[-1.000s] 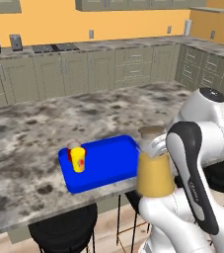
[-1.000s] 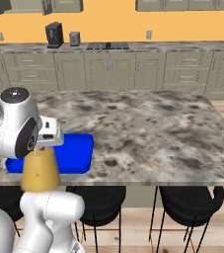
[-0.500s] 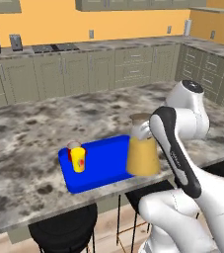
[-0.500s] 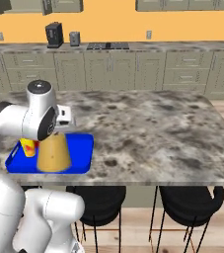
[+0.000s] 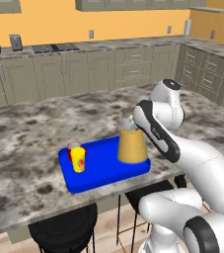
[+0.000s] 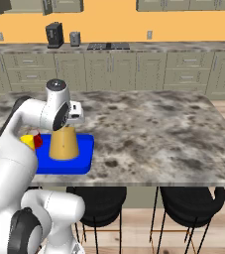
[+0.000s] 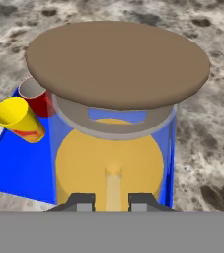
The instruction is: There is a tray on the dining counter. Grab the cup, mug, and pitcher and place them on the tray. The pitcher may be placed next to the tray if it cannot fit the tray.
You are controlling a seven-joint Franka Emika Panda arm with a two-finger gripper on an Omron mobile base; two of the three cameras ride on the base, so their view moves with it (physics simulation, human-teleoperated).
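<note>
Left base view has the pitcher (image 5: 132, 146) upright at the right half of the blue tray (image 5: 96, 178), which sits near the front edge of the dining counter (image 5: 29, 133). Its glass body reads as an orange-yellow cone. The yellow cup (image 5: 79, 159) is on the left part of the tray, with the red mug (image 5: 73, 149) tucked right behind it, the two touching or nearly so. Hand view looks down onto the brown lid (image 7: 117, 62), and the gripper (image 7: 112, 200) has its fingertips (image 7: 82, 200) open around the pitcher's handle strip, so it's not gripping the pitcher. Can't tell whether the base touches the tray.
</note>
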